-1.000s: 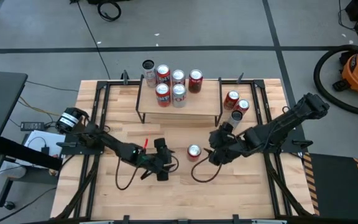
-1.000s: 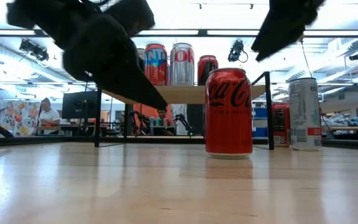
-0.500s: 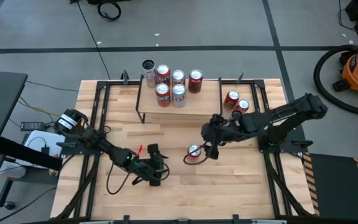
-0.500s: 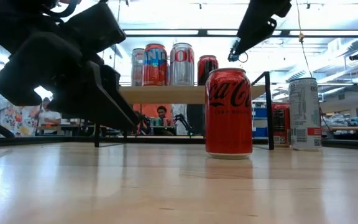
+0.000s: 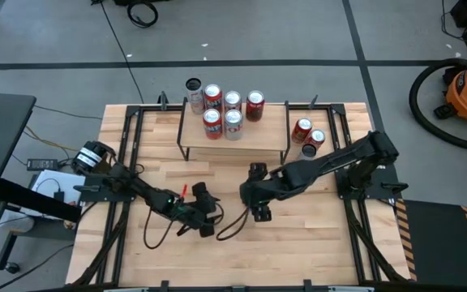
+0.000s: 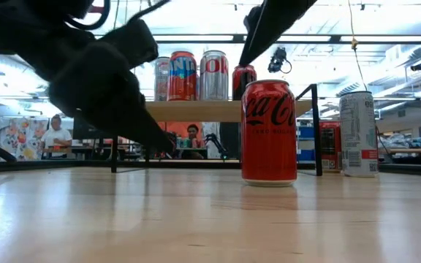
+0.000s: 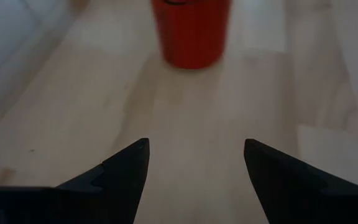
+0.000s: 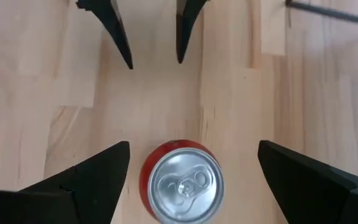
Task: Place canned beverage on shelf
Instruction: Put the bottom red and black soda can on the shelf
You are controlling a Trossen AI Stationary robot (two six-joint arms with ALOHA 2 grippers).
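Now the right gripper (image 8: 191,180) has moved over the red can (image 6: 269,133) on the tabletop (image 5: 314,231), open above it; left gripper (image 7: 194,171) open nearby, shelf (image 5: 270,130) behind.

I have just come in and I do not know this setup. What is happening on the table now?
Two robot arms work at a wooden table. The right gripper hangs open directly above a red can standing on the tabletop, not yet gripping it. The left gripper waits open, low beside it, pointing at the same can. Six cans already stand on the shelf; more cans wait to its right.
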